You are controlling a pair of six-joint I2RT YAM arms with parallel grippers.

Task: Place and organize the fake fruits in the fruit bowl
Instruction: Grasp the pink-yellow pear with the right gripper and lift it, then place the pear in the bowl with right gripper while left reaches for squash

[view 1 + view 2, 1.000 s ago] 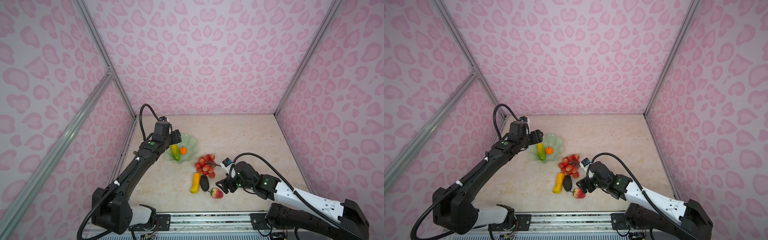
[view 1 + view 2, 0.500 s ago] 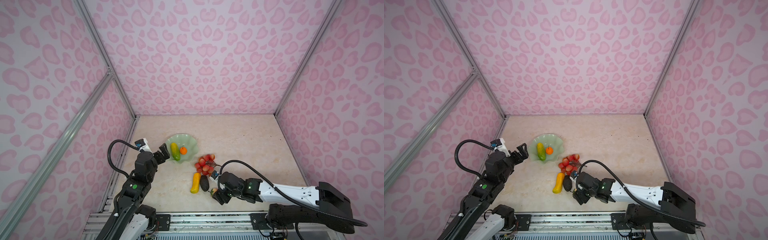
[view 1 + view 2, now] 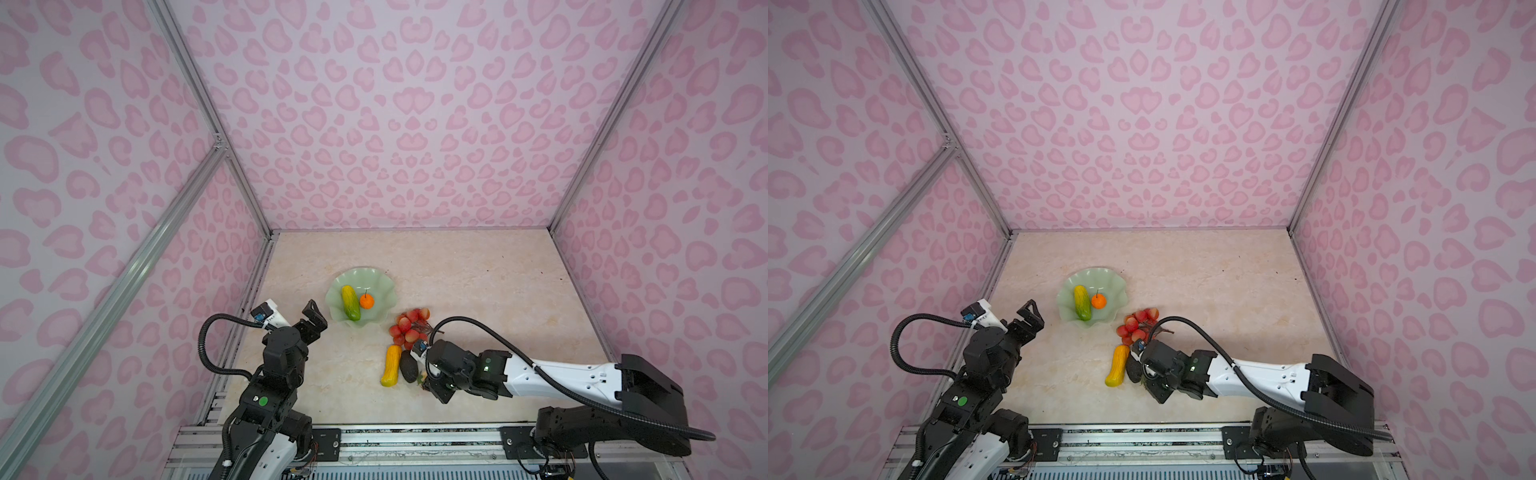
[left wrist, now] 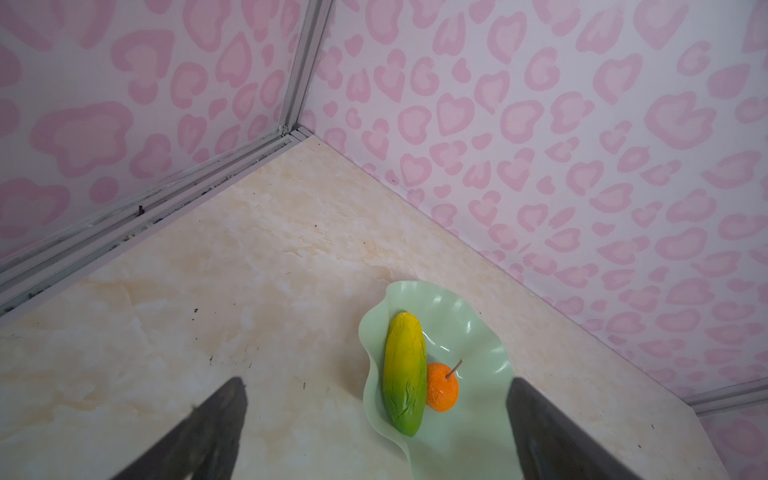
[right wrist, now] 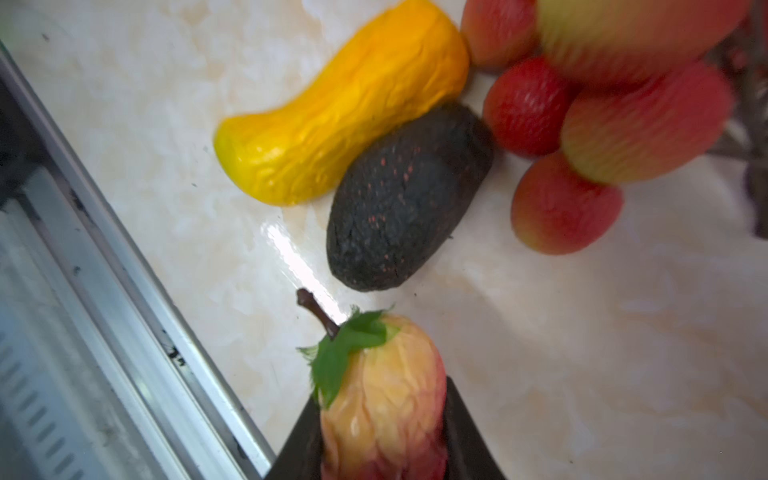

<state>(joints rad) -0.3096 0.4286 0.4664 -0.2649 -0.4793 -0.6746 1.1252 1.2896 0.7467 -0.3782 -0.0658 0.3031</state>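
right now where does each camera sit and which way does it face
Top views: high above the front edge, looking down at the table; left arm, right arm and open left hand show.
Left wrist: on the left arm, looking past its two fingers at the bowl.
Right wrist: on the right arm, low over the table, looking past its fingers at the strawberry between them.
Shared: bowl in left wrist and top views; avocado in right wrist and top views.

We see a black left arm (image 3: 277, 365) with a green dot (image 3: 262, 401) toward six o'clock and a white-shelled right arm (image 3: 569, 374), both trailing ribbed black cables (image 3: 203, 345).
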